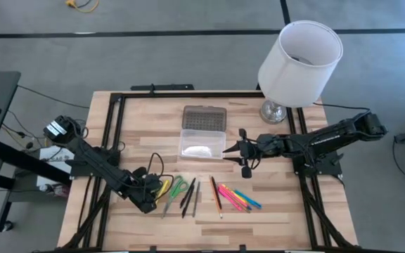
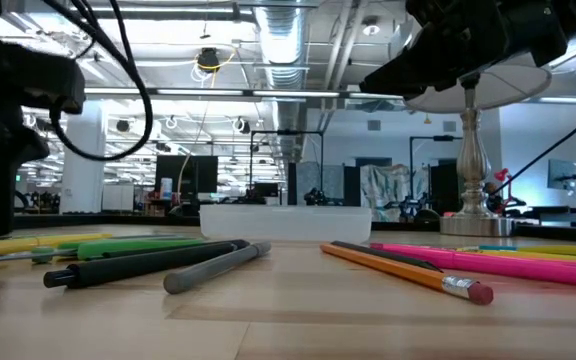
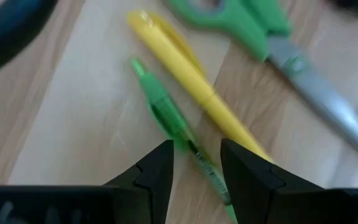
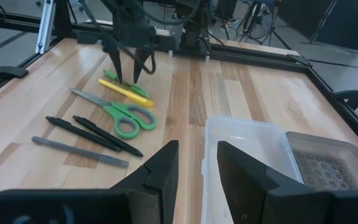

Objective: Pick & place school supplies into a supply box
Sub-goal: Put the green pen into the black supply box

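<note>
High view – table: a wooden table point(image 1: 273, 211) carries an open clear box point(image 1: 202, 144) with its grey ribbed lid point(image 1: 204, 118) folded back, beside a white lamp point(image 1: 297, 63).
High view – supplies: green scissors point(image 1: 175, 191), dark pens point(image 1: 189, 197) and a fan of pink, orange and blue markers point(image 1: 236, 197) lie in front of the box, all outside it.
High view – arms: the left gripper point(image 1: 148, 200) is low over the yellow and green pens; the right gripper point(image 1: 242, 157) hangs just beside the box.
Low view: a black pen point(image 2: 148, 264), a grey pen point(image 2: 218, 267) and an orange pencil point(image 2: 408, 271) lie on the wood, the box point(image 2: 286, 221) behind them.
Left wrist view: the left gripper point(image 3: 196, 167) straddles a green pen point(image 3: 166, 118), fingers spread either side; contact looks unlikely, though the angle is tight. A yellow highlighter point(image 3: 191, 78) lies alongside.
Right wrist view: the right gripper point(image 4: 197, 163) is spread and empty above the box's near edge point(image 4: 241, 143); scissors point(image 4: 114, 112) lie farther off.
</note>
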Robot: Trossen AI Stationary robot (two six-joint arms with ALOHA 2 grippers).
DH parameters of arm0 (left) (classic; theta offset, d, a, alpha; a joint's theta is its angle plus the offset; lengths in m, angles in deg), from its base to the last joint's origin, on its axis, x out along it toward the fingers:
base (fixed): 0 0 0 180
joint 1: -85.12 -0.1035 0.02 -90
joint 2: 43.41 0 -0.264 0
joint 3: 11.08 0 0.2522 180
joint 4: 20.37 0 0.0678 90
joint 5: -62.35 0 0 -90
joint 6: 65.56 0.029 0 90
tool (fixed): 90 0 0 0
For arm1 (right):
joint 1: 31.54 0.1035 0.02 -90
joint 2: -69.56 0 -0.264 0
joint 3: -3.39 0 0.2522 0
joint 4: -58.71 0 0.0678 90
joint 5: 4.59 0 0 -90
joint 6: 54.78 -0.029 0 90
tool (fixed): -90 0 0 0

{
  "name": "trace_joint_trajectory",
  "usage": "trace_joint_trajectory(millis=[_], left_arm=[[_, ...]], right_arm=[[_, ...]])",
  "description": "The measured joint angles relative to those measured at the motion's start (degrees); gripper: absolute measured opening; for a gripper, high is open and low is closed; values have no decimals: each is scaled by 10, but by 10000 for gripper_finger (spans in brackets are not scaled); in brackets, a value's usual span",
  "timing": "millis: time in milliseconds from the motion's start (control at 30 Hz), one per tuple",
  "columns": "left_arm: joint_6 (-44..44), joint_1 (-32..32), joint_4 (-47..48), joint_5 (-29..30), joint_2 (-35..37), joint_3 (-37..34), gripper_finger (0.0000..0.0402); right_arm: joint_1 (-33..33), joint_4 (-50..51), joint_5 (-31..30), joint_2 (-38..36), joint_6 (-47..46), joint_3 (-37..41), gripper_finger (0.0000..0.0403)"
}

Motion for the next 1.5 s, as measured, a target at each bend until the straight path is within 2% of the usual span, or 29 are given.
trace_joint_trajectory(millis=[200, 500, 800, 900, 1233, 1500], left_arm=[[4, 0, -4, -6, -47, 5, 128], [-38, -6, 28, -8, -40, 3, 128], [-52, -42, 55, -11, -40, 3, 127], [-57, -50, 66, -17, -40, 4, 116], [-56, -64, 75, -45, -38, 5, 39], [-53, -68, 83, -36, -38, 6, 42]], right_arm=[[0, 0, 0, 0, 1, 0, 107], [0, -3, 0, 0, 3, 0, 107], [0, -5, 0, 0, -1, 0, 107], [0, -3, 0, 0, -6, 0, 107], [0, 2, 0, 0, -10, 0, 107], [0, 2, 0, 0, -11, 0, 107]])
